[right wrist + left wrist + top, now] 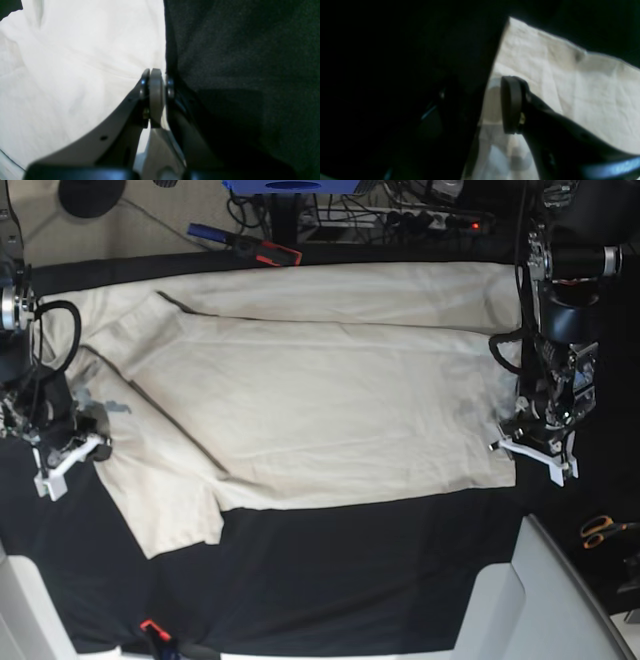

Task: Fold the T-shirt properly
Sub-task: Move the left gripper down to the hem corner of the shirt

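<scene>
**Soft cloth, two edge grips: how the T-shirt will handle**

Because the T-shirt (300,400) is thin, wrinkled cotton, it will probably behave as a light, limp sheet: no stiffness to push against, some drag on the black table cover (350,580), and a tendency to sag and crease wherever it is lifted from one point only. It lies spread flat across the cover, its long axis running side to side in the base view, with one sleeve (165,500) splayed toward the near edge and the far long side apparently already turned over onto the body.

At the shirt's sleeve end, the right gripper (156,82) has its pads pressed together at the very border of the cloth; whether fabric is actually pinched between them I cannot tell, since the cloth edge only meets the pads there. Over the opposite end, the left gripper (480,105) straddles the hem's edge with a clear gap between its pads, one finger (511,105) over the cloth and the other lost in the dark cover, so nothing is clamped yet.

Good holds are judged to be the corners and hem edges, where both layers can be pinched together; lifting both ends evenly should keep the fold straight.
</scene>
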